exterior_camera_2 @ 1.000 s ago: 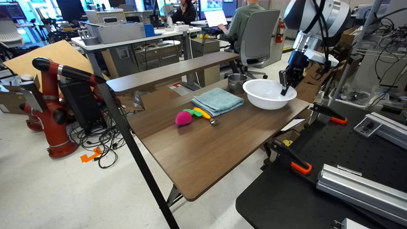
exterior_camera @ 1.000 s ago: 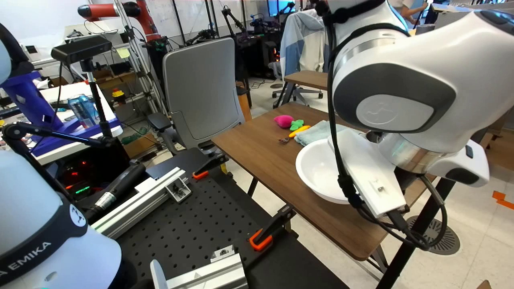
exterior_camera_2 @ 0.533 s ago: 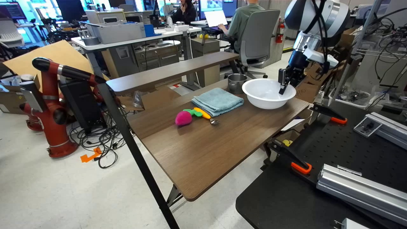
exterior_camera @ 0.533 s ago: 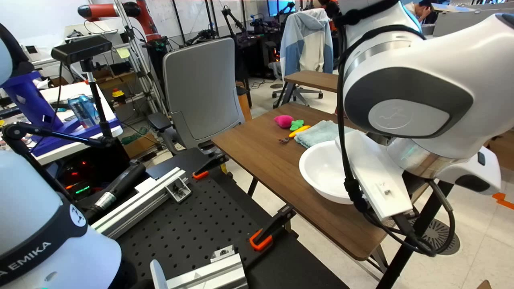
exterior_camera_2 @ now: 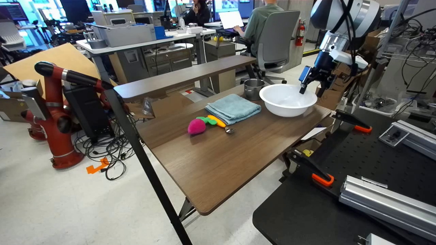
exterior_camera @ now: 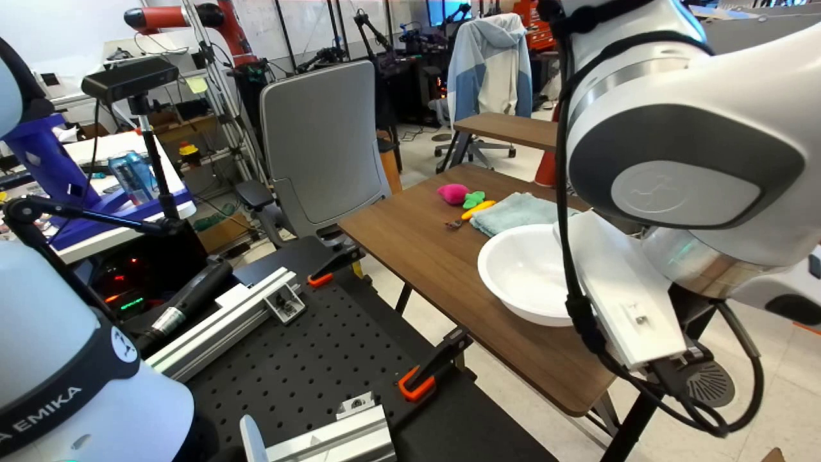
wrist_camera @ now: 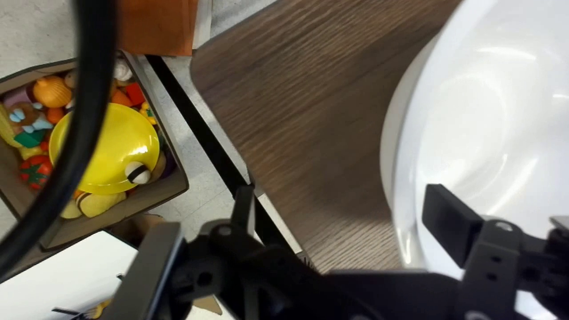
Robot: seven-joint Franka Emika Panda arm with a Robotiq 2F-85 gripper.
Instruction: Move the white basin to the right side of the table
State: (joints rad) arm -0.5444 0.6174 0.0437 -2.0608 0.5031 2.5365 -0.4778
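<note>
gripper (exterior_camera_2: 310, 92) at the rim of a white basin (exterior_camera_2: 286, 101) on a wooden table (exterior_camera_2: 218, 160)

the white basin stands upright on the table, toward the right end in an exterior view. a grey metal pot (exterior_camera_2: 253, 90) is just beside it, on its left and far side. the gripper hangs with its fingers (wrist_camera: 451, 220) spread wide apart. in the wrist view, one finger shows over the inside of the basin, the other well to the left, outside the rim; whether either touches the basin, i cannot tell. in an exterior view, the robot arm (exterior_camera: 686, 167) covers the basin's right part. left of the basin lie a folded blue towel (exterior_camera_2: 233, 109) and, farther left, a pink toy (exterior_camera_2: 197, 126). beyond the table's edge, the wrist view shows a box (wrist_camera: 153, 195) of mixed toys (wrist_camera: 52, 92) with a yellow dish (wrist_camera: 118, 151).
</note>
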